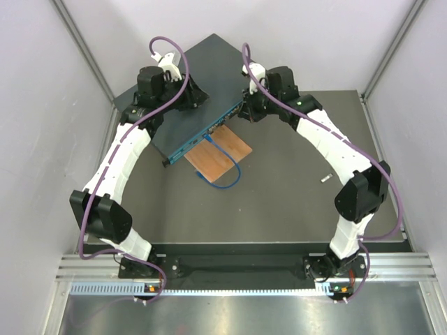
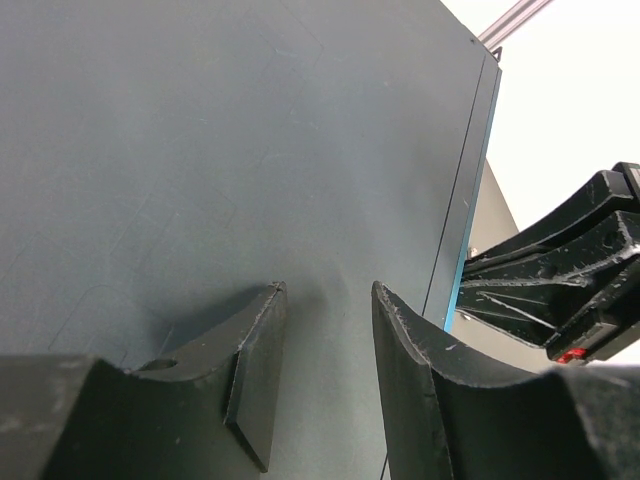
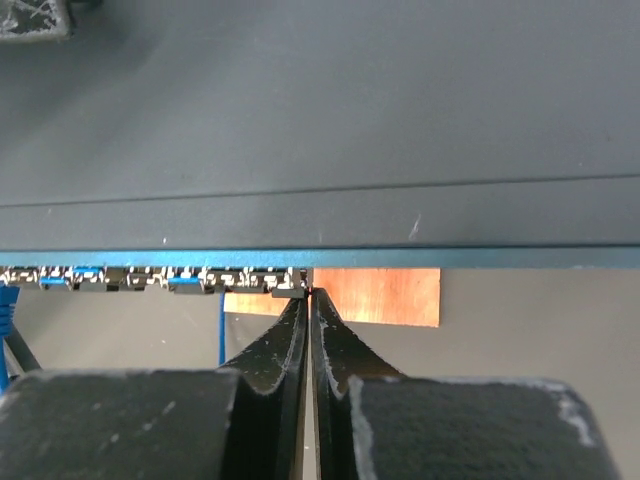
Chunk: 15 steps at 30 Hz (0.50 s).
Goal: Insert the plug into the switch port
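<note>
Right fingers point(image 3: 285, 345) (pinched together) apparently touch switch point(image 3: 300, 150); board point(image 3: 380, 296) behind.

Light is bright and even, shadows soft.

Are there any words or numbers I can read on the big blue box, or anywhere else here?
No text can be read in these pictures.
Top of the switch: plain, no label shows.
By its ports: tiny white marks, too small and blurred to read.
On the wooden board: no writing.
</note>
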Tool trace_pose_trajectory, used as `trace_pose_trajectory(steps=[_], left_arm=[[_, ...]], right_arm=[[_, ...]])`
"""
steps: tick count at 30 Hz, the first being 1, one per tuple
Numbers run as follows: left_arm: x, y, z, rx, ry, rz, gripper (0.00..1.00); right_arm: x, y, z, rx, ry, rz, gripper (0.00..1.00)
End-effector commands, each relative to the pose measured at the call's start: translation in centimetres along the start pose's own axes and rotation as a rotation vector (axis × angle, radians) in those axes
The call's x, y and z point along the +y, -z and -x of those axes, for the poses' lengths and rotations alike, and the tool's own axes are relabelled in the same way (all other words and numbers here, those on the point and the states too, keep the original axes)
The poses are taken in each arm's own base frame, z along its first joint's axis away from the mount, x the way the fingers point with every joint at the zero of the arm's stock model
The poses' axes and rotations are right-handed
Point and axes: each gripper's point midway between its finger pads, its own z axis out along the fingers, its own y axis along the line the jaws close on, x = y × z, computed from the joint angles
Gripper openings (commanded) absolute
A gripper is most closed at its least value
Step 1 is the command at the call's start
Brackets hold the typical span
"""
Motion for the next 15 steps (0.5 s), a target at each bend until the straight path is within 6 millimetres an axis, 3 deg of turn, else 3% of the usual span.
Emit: trace_pose_trajectory(steps=[1,9,15], left_arm=[[0.1,-0.2,0.4,-0.015,-0.003,-0.015,0.45],[0.4,-0.7,0.1,-0.004,0.007,-0.013,0.45],[0.4,-0.5,0.7,-0.009,-0.002,-0.018,0.45]], right_arm=[[0.7,-0.7,7.9,-0.271,0.099,0.007,0.00],[1.7,-0.9,10.0,-0.326,0.098,0.034,0.00],[2.1,-0.2,10.0,-0.322,0.112,0.039,0.00]])
